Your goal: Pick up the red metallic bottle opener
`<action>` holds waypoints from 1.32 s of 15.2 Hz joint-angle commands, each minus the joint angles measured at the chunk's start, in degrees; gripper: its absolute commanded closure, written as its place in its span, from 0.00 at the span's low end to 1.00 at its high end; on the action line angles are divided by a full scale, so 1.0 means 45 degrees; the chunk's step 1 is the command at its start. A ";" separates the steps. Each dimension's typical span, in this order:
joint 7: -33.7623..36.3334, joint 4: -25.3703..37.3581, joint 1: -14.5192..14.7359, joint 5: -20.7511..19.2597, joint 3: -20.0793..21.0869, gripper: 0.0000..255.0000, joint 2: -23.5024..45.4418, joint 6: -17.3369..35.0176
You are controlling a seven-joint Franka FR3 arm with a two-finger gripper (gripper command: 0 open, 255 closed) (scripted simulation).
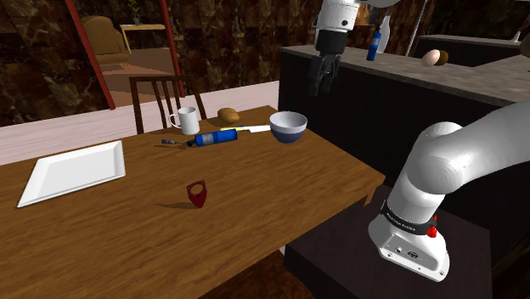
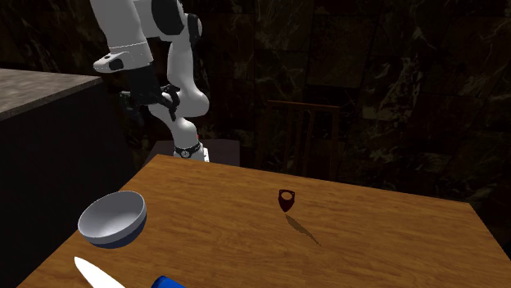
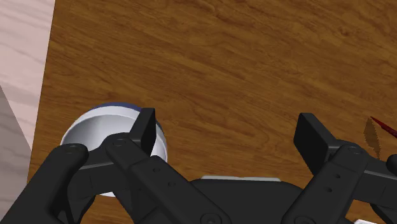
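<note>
Hovering high above the table [image 1: 255, 225], gripper [image 1: 324, 87] points down with jaws wide apart and nothing between them. That reads as a pre-approach pose. It's roughly over the bowl [image 1: 288, 126], not the target. The opener [image 1: 198, 194] stands on end mid-table, well apart from both, with clear wood all round. Likely next: traverse over it and align the fingers across its thin body before descending.

I see a wooden table [image 1: 280, 183], white rectangular plate [image 1: 72, 172] at the shoulder view's left, red bottle opener [image 1: 198, 194] upright mid-table, white mug [image 1: 184, 120], blue cylinder [image 1: 215, 137], white knife [image 1: 255, 129], bowl [image 1: 288, 126] along the far edge
</note>
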 commanded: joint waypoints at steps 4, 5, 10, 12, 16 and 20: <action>0.0961 -0.0283 0.0264 0.0474 0.0884 0.00 0.0312 0.0723; 0.1281 -0.0342 0.0352 0.0622 0.1179 0.00 0.0458 0.0971; 0.2870 -0.0369 0.0722 0.1250 0.2668 0.00 0.1484 0.2253; 0.3513 -0.0255 0.0830 0.1420 0.3264 0.00 0.2028 0.2774; 0.4846 0.0187 0.0956 0.1555 0.4451 0.00 0.3322 0.3797; 0.6291 0.0904 0.0945 0.1326 0.5634 0.00 0.4872 0.4754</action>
